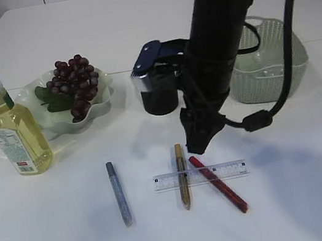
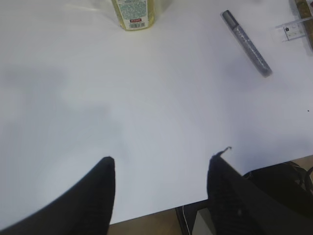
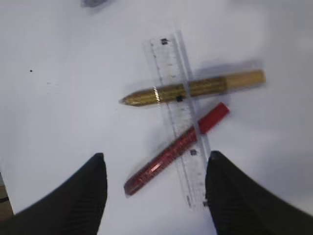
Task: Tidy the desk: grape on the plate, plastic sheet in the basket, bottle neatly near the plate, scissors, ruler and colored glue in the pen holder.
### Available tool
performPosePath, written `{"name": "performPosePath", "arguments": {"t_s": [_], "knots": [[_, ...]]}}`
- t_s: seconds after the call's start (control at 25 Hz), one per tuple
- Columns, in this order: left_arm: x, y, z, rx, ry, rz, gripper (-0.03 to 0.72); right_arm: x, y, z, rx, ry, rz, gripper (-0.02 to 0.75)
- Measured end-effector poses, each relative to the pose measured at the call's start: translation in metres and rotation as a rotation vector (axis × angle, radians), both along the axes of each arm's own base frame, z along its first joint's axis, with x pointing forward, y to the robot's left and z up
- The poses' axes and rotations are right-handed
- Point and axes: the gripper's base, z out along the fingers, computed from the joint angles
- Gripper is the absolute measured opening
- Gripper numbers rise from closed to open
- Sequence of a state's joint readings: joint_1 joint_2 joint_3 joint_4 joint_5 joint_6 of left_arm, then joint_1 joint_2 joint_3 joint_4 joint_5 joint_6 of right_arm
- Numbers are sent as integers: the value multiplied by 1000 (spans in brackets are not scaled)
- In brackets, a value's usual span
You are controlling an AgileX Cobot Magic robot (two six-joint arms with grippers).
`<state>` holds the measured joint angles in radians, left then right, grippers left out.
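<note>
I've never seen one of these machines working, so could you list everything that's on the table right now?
Bottle: one, yellow liquid, white cap, far left.
Plate: one, pale green, beside the bottle.
Grapes: one bunch, dark red, on the plate.
Pen holder: one, black, centre.
Basket: one, pale green, right.
Glue pens: three, silver, gold, red, front.
Ruler: one, clear, lying across the gold and red pens.
Right gripper: black, open above the pens.
Left gripper: black, open over bare table.

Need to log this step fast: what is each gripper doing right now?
Left gripper: open, holding nothing, above bare white table.
Right gripper: open, holding nothing, above the red glitter glue pen and clear plastic ruler.
</note>
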<state>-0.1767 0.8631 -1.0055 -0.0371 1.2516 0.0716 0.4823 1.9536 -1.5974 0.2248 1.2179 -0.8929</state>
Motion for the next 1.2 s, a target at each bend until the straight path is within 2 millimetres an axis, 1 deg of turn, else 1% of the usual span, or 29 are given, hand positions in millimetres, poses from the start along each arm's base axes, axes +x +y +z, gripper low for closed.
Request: {"name": "performPosePath", "arguments": {"t_s": [0.16,0.24,0.32,0.4,0.48,0.72,0.88,1.04,1.2], "knots": [[0,0,0,2,0,0,434,-16,32,-14,-13,26,119,522],[0,0,0,2,0,0,435,-21,43,-24,-18,50,157,525],[0,0,0,2,0,0,434,-22,49,-36,-15,83,168,528],[0,0,0,2,0,0,434,-23,52,-43,1,107,185,529],[0,0,0,3,-1,1,434,-22,55,-46,25,111,209,530],[0,0,0,3,-1,1,434,-19,61,-51,74,84,230,530],[0,0,0,4,-1,1,434,-16,63,-51,90,32,280,530],[0,0,0,4,-1,1,434,-9,63,-53,76,-42,284,530],[0,0,0,4,-1,1,434,-3,61,-67,22,-48,291,530]]}}
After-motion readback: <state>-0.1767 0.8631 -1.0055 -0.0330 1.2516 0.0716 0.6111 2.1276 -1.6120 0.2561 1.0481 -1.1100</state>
